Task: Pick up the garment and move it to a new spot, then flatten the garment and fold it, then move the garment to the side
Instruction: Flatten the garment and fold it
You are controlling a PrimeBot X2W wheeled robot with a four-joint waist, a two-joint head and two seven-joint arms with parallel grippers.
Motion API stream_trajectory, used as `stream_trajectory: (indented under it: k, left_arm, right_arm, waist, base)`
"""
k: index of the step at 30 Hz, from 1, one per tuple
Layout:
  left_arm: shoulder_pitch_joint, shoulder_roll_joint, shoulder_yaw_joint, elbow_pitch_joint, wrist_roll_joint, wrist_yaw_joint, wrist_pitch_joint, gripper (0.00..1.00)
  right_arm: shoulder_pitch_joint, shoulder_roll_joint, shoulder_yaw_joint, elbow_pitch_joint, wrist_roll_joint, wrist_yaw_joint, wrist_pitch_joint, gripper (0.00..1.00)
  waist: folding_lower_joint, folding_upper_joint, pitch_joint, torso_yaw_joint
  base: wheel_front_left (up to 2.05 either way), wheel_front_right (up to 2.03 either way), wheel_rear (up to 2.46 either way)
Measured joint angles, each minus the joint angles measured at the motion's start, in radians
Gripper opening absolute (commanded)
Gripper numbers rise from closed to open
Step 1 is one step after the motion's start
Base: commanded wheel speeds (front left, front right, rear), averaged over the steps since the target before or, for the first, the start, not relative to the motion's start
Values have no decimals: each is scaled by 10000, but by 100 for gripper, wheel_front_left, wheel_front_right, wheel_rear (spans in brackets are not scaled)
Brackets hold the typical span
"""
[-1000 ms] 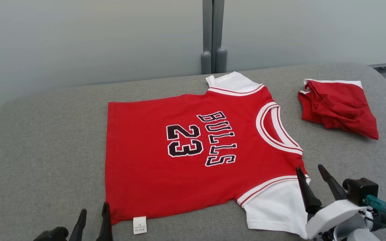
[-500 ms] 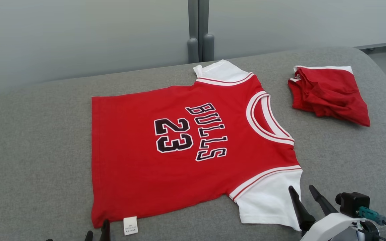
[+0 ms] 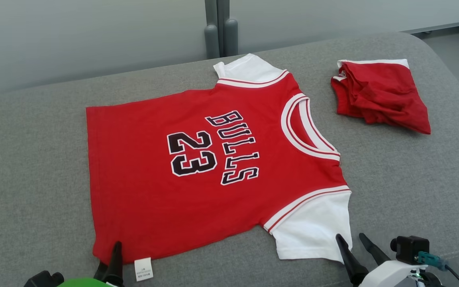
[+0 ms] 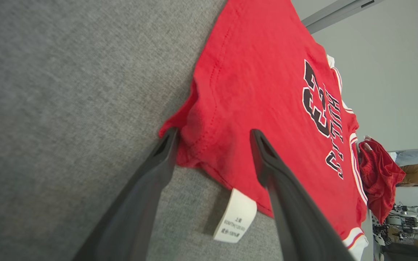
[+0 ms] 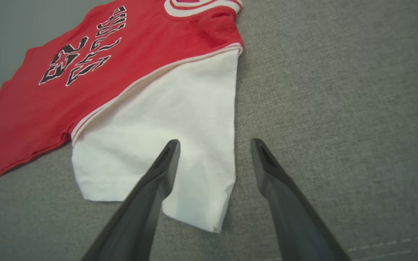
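The garment is a red jersey printed "BULLS 23", with white sleeves, spread flat on the grey padded table. My left gripper is open at its near left hem corner. In the left wrist view the left gripper straddles that corner of the garment, one finger at the corner's edge and one over the red cloth beside a white label. My right gripper is open at the near white sleeve. In the right wrist view the right gripper stands over the sleeve's outer edge.
A second red garment, folded and rumpled, lies at the table's far right. A pale wall with a grey post runs behind the table. Bare grey table surface lies to the left of the jersey and to the right of the sleeve.
The camera has swung, shifting the whole picture left and up. My left gripper has come onto the hem corner. My right gripper has drawn back along the sleeve toward its near end.
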Motion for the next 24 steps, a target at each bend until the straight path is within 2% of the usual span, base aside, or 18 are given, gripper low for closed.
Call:
stream_trajectory:
  k: [2, 3, 4, 5, 6, 9, 11, 14, 15, 16, 18, 19, 20, 24]
  left_arm:
    - [-119, 0, -23, 27, -48, 0, 0, 100]
    - [-195, 0, -50, 52, -48, 0, 0, 93]
    - [-244, 0, -81, 59, -48, 0, -6, 68]
    - [-286, 0, -136, 77, -48, 0, -15, 51]
    - [-336, 0, -201, 102, -46, 0, -46, 40]
    - [-449, -10, -276, 117, -44, 0, -127, 16]
    - [-471, -10, -286, 123, -42, -6, -180, 5]
    - [-546, -13, -307, 167, -42, -38, -280, 2]
    - [-587, -10, -303, 188, -42, -82, -286, 1]
    - [-614, -13, -309, 199, -42, -96, -355, 0]
    - [-624, -13, -314, 230, -42, -146, -372, 0]
    - [-624, -13, -332, 244, -42, -188, -443, 0]
    - [-633, -13, -343, 265, -44, -192, -453, 0]
    - [-673, -13, -389, 347, -44, -280, -573, 0]
  right_arm:
    - [0, 73, -2, 130, 84, 77, 29, 100]
    - [2, 109, -4, 205, 153, 81, 33, 100]
    - [4, 140, -15, 274, 259, 102, 44, 100]
    - [12, 174, -29, 357, 395, 150, 48, 100]
    - [18, 201, -31, 437, 474, 169, 69, 100]
    - [22, 318, -67, 575, 579, 261, 69, 100]
    - [21, 391, -71, 633, 669, 295, 69, 100]
    - [-8, 391, -13, 754, 675, 428, 69, 100]
    - [-30, 385, 19, 792, 675, 437, 71, 91]
    - [-61, 376, 48, 834, 673, 456, 71, 61]
    - [-151, 336, 136, 911, 646, 518, 71, 31]
    - [-182, 318, 171, 938, 642, 520, 71, 11]
    - [-206, 316, 182, 970, 644, 522, 73, 0]
    - [-337, 357, 270, 970, 662, 637, 75, 0]
  waist:
    - [0, 0, 72, -21]
    - [0, 0, 106, -26]
    - [0, 0, 137, -28]
    - [0, 0, 162, -22]
    - [0, 0, 176, -7]
    - [0, 0, 215, 56]
    - [0, 0, 243, 103]
    - [0, 0, 286, 173]
    - [0, 0, 293, 186]
    - [0, 0, 297, 195]
    - [0, 0, 301, 211]
    - [0, 0, 303, 218]
    - [0, 0, 304, 224]
    - [0, 0, 300, 233]
  base:
    - [0, 0, 0]
    - [0, 0, 0]
    - [0, 0, 0]
    - [0, 0, 0]
    - [0, 0, 0]
    - [0, 0, 0]
    - [0, 0, 0]
    - [0, 0, 0]
    - [0, 0, 0]
    - [0, 0, 0]
    - [0, 0, 0]
    - [0, 0, 0]
    - [0, 0, 0]
    - [0, 0, 0]
